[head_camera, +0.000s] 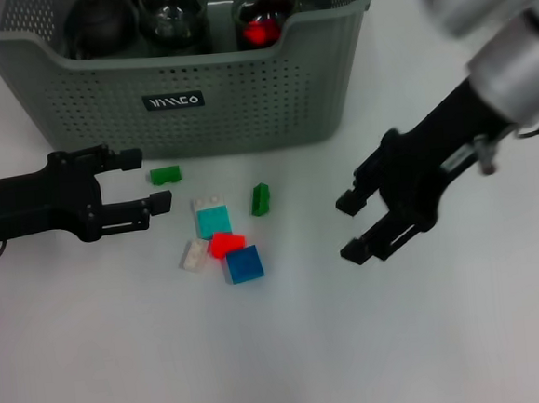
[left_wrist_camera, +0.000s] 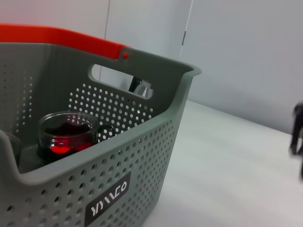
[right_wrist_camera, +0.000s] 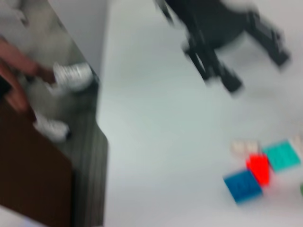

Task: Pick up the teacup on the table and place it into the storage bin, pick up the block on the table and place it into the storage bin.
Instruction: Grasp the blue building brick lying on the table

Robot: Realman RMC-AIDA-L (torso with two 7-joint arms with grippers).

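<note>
— Fingers first: what have we got?

— Right gripper (head_camera: 354, 225) has its fingers spread apart, nothing between them, hovering over the white table (head_camera: 374, 343) to the right of the blocks. Left gripper (head_camera: 147, 181) is spread too, empty, tips pointing at a small green block (head_camera: 166, 175) just beside them.

— And the pile?

— Between the two grippers: a teal block (head_camera: 212, 217), a red block (head_camera: 225, 244) touching a blue block (head_camera: 244, 264), a white block (head_camera: 194, 255) next to the red one, and a second green block (head_camera: 260, 199) a little apart.

— The storage bin?

— The storage bin (head_camera: 241, 82) sits behind the blocks, black label facing us. Inside, a glass teacup (left_wrist_camera: 66, 135) holding red liquid, beside other dark glassware (head_camera: 171, 18).
</note>
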